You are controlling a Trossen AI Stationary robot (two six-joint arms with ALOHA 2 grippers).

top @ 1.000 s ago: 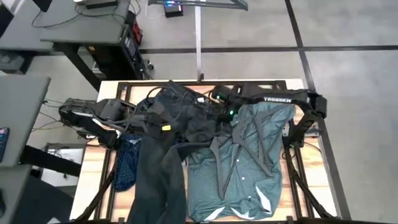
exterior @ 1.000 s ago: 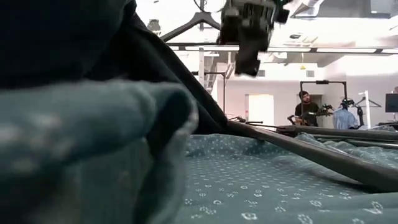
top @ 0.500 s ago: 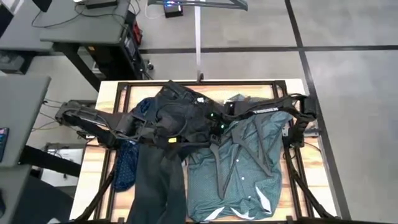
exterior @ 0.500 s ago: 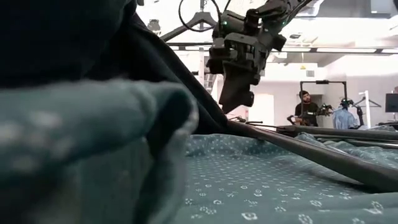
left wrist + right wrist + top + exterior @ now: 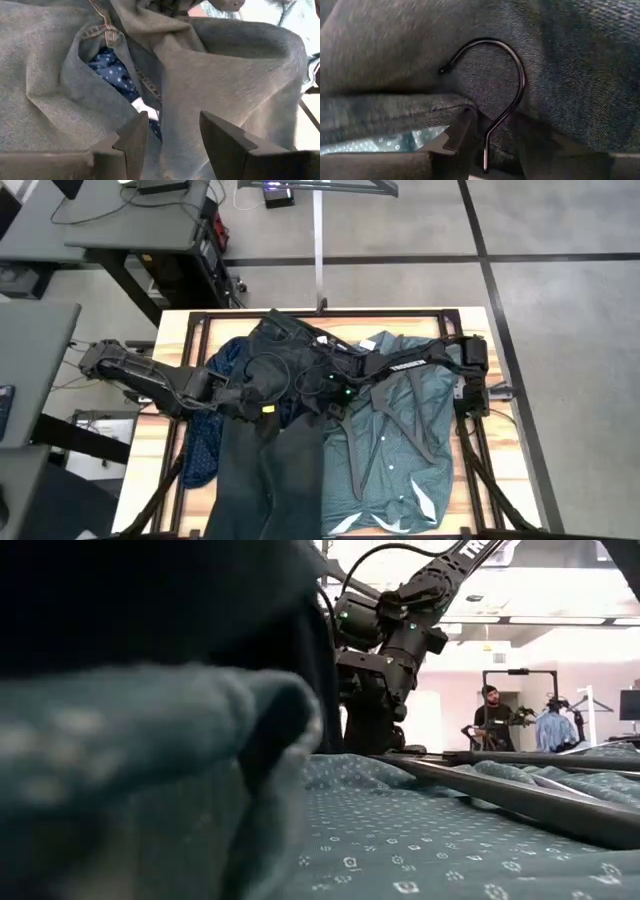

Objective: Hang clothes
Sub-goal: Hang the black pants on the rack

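Note:
The dark charcoal jeans (image 5: 265,450) lie down the table's middle, their waist (image 5: 280,330) at the far edge. The teal shirt (image 5: 400,450) is spread out to their right. The navy dotted shirt (image 5: 203,445) lies at their left and shows through a gap in the jeans (image 5: 111,70). My left gripper (image 5: 258,395) is open low over the jeans, with a fold (image 5: 175,75) running between its fingers. My right gripper (image 5: 328,388) is down at the jeans' right edge, open around the stem of a black wire hanger whose hook (image 5: 517,70) lies against the denim. My left gripper (image 5: 172,132) has a finger on either side of the jeans' fold; whether it touches the cloth I cannot tell. My right gripper (image 5: 492,145) has the straight stem (image 5: 486,142) below the hanger's hook between its two parted fingers. The hook sticks out past the fingertips, flat against the jeans. The gripper hides the hanger's body.
A second black hanger (image 5: 432,425) lies on the teal shirt. Black frame rails (image 5: 190,330) run round the wooden table top. A rack's pole (image 5: 318,250) stands beyond the far edge. A person (image 5: 488,715) works in the room behind.
My right gripper has come down and toward the table's left, from above the teal shirt's collar to the jeans. My left gripper has moved toward the table's right, over the jeans. The shirt's collar now lies uncovered.

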